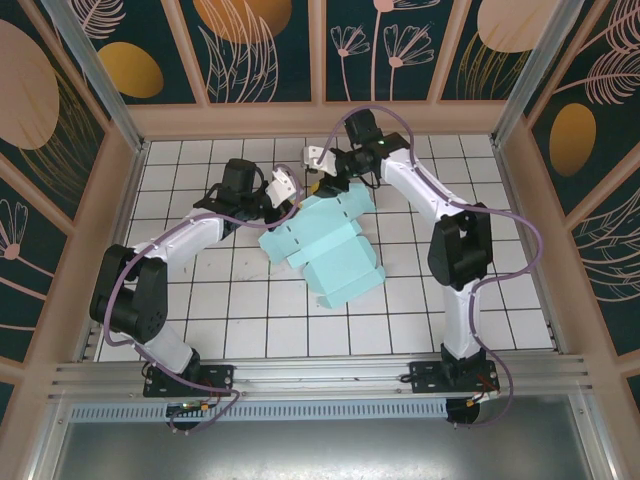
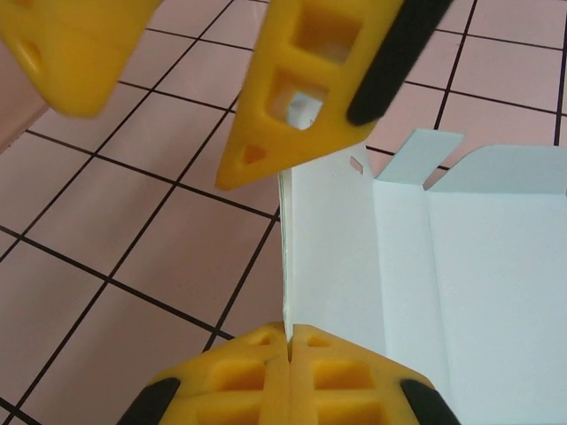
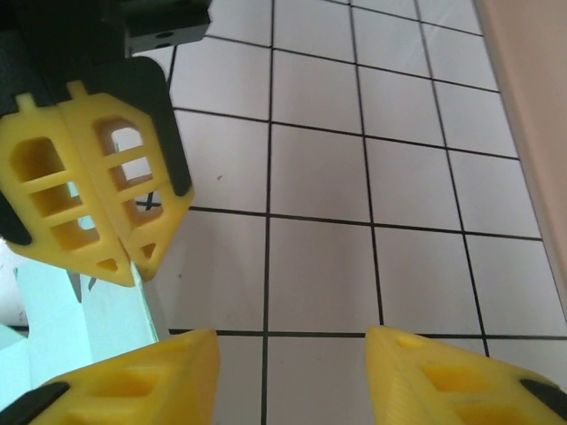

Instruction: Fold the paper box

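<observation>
The paper box (image 1: 325, 245) is a pale mint-blue die-cut sheet lying partly folded in the middle of the tiled floor, with flaps spread out. My left gripper (image 1: 290, 200) is at its far left corner. In the left wrist view this gripper (image 2: 290, 332) is shut on the upright edge of a paper box (image 2: 443, 266) panel. My right gripper (image 1: 322, 183) hovers just behind that corner. In its own view the right gripper (image 3: 292, 350) is open over bare tile, with the paper box (image 3: 53, 336) at the lower left beside the left gripper's fingers (image 3: 89, 195).
The white tiled floor (image 1: 480, 300) is ringed by a wooden frame (image 1: 320, 118) with patterned walls. The right gripper's yellow fingers (image 2: 301, 88) hang close above the held edge. An aluminium rail (image 1: 320, 375) runs along the near side by the arm bases.
</observation>
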Tool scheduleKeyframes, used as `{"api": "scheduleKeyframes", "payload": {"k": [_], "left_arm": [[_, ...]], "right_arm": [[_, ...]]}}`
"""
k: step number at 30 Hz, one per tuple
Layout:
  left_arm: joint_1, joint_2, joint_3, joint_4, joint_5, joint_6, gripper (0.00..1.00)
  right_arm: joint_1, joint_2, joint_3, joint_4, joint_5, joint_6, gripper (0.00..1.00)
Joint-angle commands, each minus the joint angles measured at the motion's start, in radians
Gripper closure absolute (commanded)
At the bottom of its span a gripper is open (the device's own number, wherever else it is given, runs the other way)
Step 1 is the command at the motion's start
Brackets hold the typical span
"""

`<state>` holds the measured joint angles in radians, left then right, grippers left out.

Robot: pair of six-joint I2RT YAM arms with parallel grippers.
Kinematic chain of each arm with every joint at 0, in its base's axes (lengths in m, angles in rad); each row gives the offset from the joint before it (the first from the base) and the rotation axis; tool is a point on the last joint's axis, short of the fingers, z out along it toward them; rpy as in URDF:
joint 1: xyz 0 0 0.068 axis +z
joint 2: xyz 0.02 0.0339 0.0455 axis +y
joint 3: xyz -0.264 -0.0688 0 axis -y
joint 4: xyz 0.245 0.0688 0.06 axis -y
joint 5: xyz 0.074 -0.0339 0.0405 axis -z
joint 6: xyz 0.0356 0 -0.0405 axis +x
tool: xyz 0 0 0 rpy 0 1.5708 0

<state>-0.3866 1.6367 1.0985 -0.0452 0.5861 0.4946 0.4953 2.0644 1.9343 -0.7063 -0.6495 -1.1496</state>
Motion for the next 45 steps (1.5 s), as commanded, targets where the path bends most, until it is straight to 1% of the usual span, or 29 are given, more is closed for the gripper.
{"api": "scheduleKeyframes", "payload": {"k": [1, 2, 4, 5, 6, 9, 14, 19, 22, 23, 25, 27, 30, 34, 35, 36, 37, 39, 40, 41, 44, 45], "left_arm": [[-0.004, -0.021, 0.009, 0.024, 0.028, 0.032, 1.00], [-0.005, -0.020, 0.009, 0.026, 0.023, 0.033, 1.00], [-0.005, -0.017, 0.010, 0.030, 0.012, 0.033, 1.00], [-0.005, -0.015, 0.011, 0.028, 0.004, 0.034, 1.00], [-0.005, -0.013, 0.011, 0.028, -0.001, 0.035, 1.00], [-0.005, -0.016, 0.008, 0.028, -0.002, 0.032, 1.00], [-0.005, -0.040, -0.020, 0.082, 0.038, 0.011, 1.00], [-0.005, -0.054, -0.038, 0.114, 0.044, 0.001, 1.00], [-0.005, -0.056, -0.040, 0.113, 0.043, -0.001, 1.00], [-0.005, -0.057, -0.039, 0.112, 0.045, -0.001, 1.00], [-0.004, -0.058, -0.038, 0.110, 0.053, 0.000, 1.00], [-0.004, -0.058, -0.039, 0.115, 0.055, -0.005, 1.00], [-0.005, -0.051, -0.036, 0.116, 0.052, -0.007, 0.99], [-0.005, -0.044, -0.035, 0.113, 0.050, -0.007, 0.96], [-0.005, -0.046, -0.036, 0.114, 0.048, -0.008, 0.93], [-0.005, -0.047, -0.037, 0.122, 0.046, -0.012, 0.86], [-0.005, -0.050, -0.042, 0.130, 0.044, -0.018, 0.77], [-0.005, -0.056, -0.048, 0.142, 0.041, -0.034, 0.32], [-0.005, -0.058, -0.046, 0.143, 0.036, -0.053, 0.09], [-0.004, -0.061, -0.042, 0.150, 0.026, -0.083, 0.01], [-0.001, -0.103, -0.060, 0.213, -0.001, -0.188, 0.01], [0.002, -0.135, -0.089, 0.275, 0.003, -0.243, 0.01]], "right_arm": [[0.001, 0.022, 0.046, -0.127, 0.048, -0.042, 0.56], [0.001, 0.021, 0.046, -0.133, 0.046, -0.047, 0.55], [0.001, 0.017, 0.046, -0.152, 0.032, -0.062, 0.40], [-0.001, 0.012, 0.046, -0.164, 0.014, -0.071, 0.36], [-0.001, 0.005, 0.045, -0.178, -0.009, -0.080, 0.35], [-0.003, -0.010, 0.032, -0.213, -0.055, -0.107, 0.35], [-0.003, 0.028, 0.043, -0.254, 0.011, -0.091, 0.42], [-0.012, 0.030, 0.047, -0.279, -0.020, -0.098, 0.44], [-0.024, 0.018, 0.034, -0.278, -0.016, -0.099, 0.45], [-0.028, 0.016, 0.031, -0.277, -0.011, -0.096, 0.46], [-0.030, 0.015, 0.032, -0.276, 0.004, -0.088, 0.53], [-0.031, 0.013, 0.035, -0.281, 0.005, -0.084, 0.65], [-0.030, 0.005, 0.034, -0.281, -0.011, -0.085, 0.80], [-0.032, -0.016, 0.017, -0.275, -0.043, -0.090, 0.90], [-0.033, -0.021, 0.012, -0.270, -0.056, -0.090, 0.93], [-0.037, -0.028, 0.004, -0.264, -0.072, -0.087, 0.95], [-0.041, -0.033, -0.003, -0.256, -0.086, -0.084, 0.97], [-0.052, -0.050, -0.025, -0.216, -0.116, -0.055, 0.99], [-0.060, -0.062, -0.040, -0.183, -0.130, -0.031, 0.99], [-0.070, -0.077, -0.065, -0.139, -0.149, 0.002, 1.00], [-0.099, -0.148, -0.177, 0.059, -0.187, 0.155, 1.00], [-0.109, -0.177, -0.226, 0.144, -0.194, 0.226, 1.00]]}}
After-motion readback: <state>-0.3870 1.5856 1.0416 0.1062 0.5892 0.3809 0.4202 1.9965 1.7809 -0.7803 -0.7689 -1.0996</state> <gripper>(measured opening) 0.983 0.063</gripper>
